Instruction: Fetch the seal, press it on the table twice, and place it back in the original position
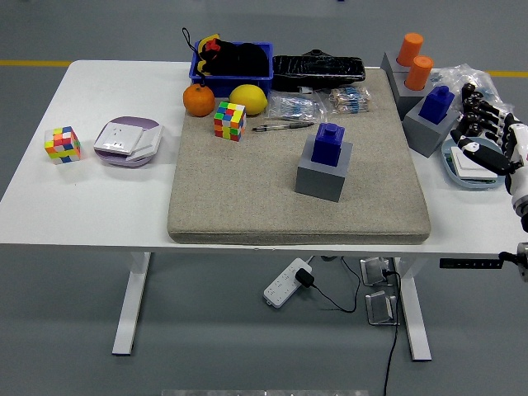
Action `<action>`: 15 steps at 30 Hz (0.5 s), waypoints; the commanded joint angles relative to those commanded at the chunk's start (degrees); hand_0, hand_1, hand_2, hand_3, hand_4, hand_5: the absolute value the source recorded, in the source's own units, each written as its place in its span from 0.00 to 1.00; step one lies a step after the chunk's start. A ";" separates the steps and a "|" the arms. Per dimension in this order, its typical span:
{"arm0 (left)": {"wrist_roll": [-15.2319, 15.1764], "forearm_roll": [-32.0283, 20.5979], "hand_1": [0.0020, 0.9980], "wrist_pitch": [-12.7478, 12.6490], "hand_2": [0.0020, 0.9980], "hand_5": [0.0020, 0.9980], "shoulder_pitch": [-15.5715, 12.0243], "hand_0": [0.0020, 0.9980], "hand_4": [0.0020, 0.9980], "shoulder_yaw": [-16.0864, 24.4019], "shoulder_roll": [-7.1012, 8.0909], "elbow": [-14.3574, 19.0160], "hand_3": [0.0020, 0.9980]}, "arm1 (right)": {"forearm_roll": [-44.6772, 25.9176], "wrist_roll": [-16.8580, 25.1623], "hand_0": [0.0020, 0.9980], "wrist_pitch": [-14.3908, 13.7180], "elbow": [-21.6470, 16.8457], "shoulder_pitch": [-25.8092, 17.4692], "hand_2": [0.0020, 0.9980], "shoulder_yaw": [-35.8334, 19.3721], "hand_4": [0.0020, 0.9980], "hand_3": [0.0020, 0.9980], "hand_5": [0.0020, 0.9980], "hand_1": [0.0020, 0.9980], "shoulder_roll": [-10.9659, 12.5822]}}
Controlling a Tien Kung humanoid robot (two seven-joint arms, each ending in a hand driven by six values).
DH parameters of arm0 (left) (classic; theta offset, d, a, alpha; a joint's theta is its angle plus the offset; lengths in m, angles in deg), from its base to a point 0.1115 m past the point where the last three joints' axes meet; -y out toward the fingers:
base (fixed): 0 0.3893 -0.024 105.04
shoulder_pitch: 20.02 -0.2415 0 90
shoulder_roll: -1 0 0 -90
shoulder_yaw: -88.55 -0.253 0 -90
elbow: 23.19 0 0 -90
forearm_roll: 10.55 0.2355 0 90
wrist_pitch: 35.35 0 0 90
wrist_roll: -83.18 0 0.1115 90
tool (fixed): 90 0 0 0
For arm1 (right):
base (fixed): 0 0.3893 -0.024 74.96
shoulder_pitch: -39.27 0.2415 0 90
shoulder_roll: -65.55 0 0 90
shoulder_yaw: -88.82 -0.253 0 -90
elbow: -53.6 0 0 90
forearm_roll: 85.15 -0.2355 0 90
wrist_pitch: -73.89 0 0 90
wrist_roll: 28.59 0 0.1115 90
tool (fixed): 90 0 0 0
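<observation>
So the right hand [483, 136] is parked over at the far right edge of the table [99, 198], black fingers [474, 106] loosely spread and holding nothing. Right under it sits a round blue-rimmed dish [459, 175] with something white in it, can't make out what.

Just to the hand's left there's a blue seal [436, 103] standing upright in a grey block [429, 128], close to the fingers but not touching them. Behind that, two orange seals [414, 59] stick up from another grey block [399, 87], and some crinkly clear plastic [462, 76] lies behind the hand.

Further left, on the beige mat [239, 198], a second blue seal [329, 144] sits in its own grey block [323, 175], well apart from the hand. Past that: a pen [280, 125], a Rubik's cube [230, 120], a lemon [248, 99], an orange [199, 100], and a blue bin [233, 70].

Way off to the left on bare table are a white-purple gadget [127, 141] and another cube [63, 143].
</observation>
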 joint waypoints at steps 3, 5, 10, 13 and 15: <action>-0.02 -0.02 0.79 -0.04 0.76 0.34 0.01 0.83 0.74 0.00 0.04 -0.05 0.81 | 0.02 -0.01 0.91 -0.02 0.00 -0.01 0.85 -0.10 0.89 0.85 0.24 0.86 0.02; -0.01 0.01 0.79 -0.06 0.76 0.34 -0.01 0.83 0.74 -0.01 0.06 -0.06 0.81 | 0.01 -0.01 0.91 -0.02 0.02 -0.03 0.85 -0.16 0.89 0.85 0.24 0.86 0.01; -0.02 0.00 0.80 -0.03 0.76 0.33 -0.02 0.83 0.74 0.05 0.02 -0.05 0.81 | 0.05 0.00 0.91 0.01 0.05 -0.07 0.85 -0.27 0.89 0.85 0.24 0.86 -0.01; -0.02 0.00 0.79 -0.01 0.76 0.33 -0.02 0.83 0.74 0.06 -0.02 -0.01 0.81 | 0.07 -0.03 0.91 0.00 0.07 -0.08 0.85 -0.34 0.89 0.85 0.24 0.86 -0.02; -0.02 -0.03 0.79 -0.01 0.76 0.33 -0.03 0.83 0.74 0.05 -0.03 -0.03 0.81 | 0.09 -0.04 0.91 -0.01 0.05 -0.09 0.85 -0.35 0.89 0.85 0.24 0.86 -0.03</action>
